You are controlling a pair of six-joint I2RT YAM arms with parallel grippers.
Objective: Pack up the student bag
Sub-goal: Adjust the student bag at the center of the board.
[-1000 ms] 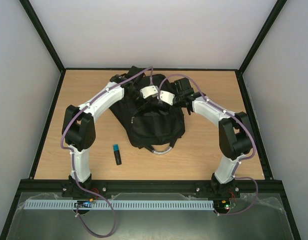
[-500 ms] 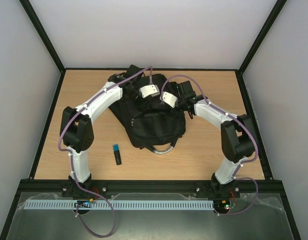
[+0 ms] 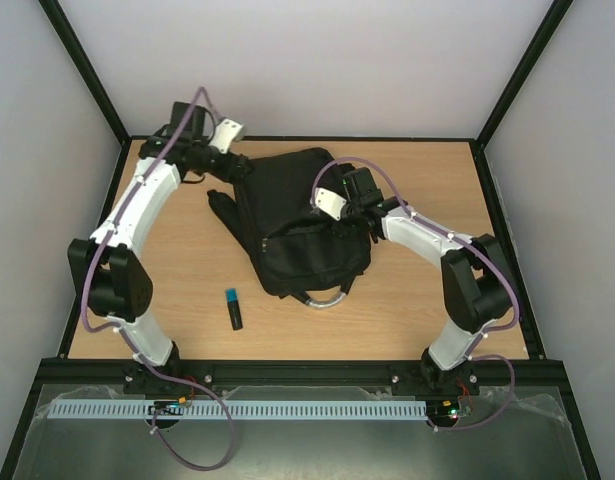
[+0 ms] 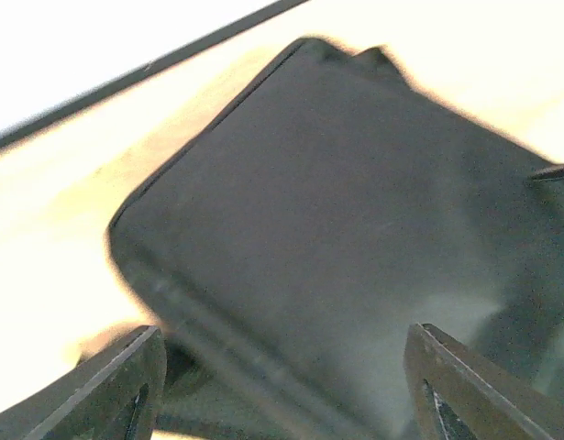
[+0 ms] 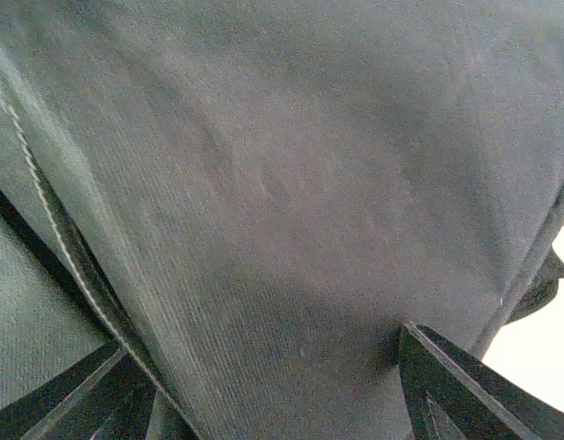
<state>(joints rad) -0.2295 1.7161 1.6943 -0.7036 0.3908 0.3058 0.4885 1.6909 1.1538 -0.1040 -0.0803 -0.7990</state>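
The student bag (image 3: 297,225) was found flat on the surface (image 3: 417,310). The left hand (image 4: 282,376) was held wide open, empty, over its far-left corner; the right hand (image 5: 263,385) was spread open against its fabric.

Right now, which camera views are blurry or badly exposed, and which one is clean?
Left wrist: blurred, the student bag has smeared edges and the table is blown out to pale yellow. Right wrist: dim, filled with black fabric, yet the weave reads sharp. Top external: sharp and evenly lit.
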